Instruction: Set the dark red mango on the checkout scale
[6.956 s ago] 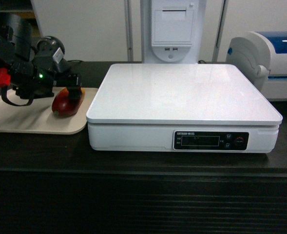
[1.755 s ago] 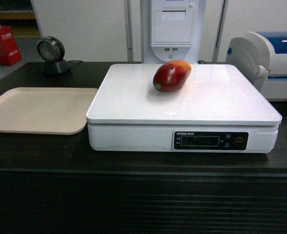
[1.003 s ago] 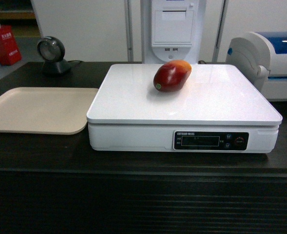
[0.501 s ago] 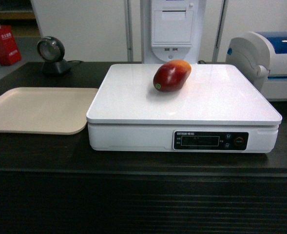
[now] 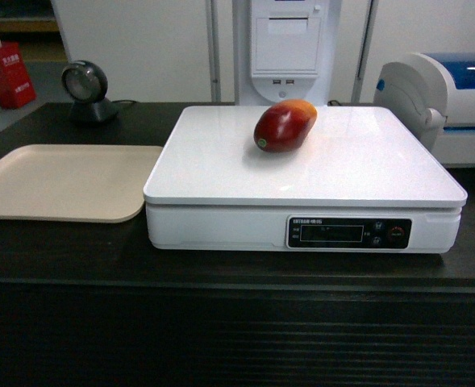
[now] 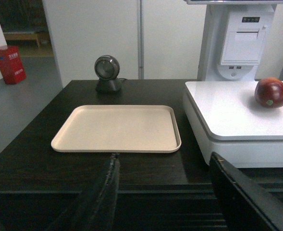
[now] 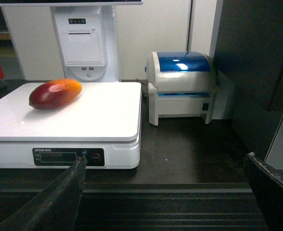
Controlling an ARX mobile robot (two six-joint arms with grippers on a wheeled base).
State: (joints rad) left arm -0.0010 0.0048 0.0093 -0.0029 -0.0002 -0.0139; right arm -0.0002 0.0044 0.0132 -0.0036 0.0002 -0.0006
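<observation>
The dark red mango point(image 5: 284, 126) lies on its side on the back part of the white scale point(image 5: 318, 173), orange end to the right; it also shows in the wrist views as the mango point(image 6: 271, 92) and mango point(image 7: 55, 94). The scale stands on the black checkout counter point(image 5: 221, 266) with its ribbed front. Neither arm appears in the head view. My left gripper point(image 6: 163, 161) hangs open in front of the counter edge, holding nothing. My right gripper point(image 7: 165, 161) is open and wide, also empty, level with the ribbed front.
An empty beige tray point(image 5: 60, 181) lies left of the scale. A round black scanner point(image 5: 85, 89) stands behind it. A white and blue printer point(image 5: 447, 101) sits at the right, and a receipt terminal point(image 5: 284, 48) rises behind the scale.
Seven seconds ago the left gripper was open at the mango on the tray. Now the mango rests on the scale and the arm has left the head view. Nothing in the head view moved in the last two seconds.
</observation>
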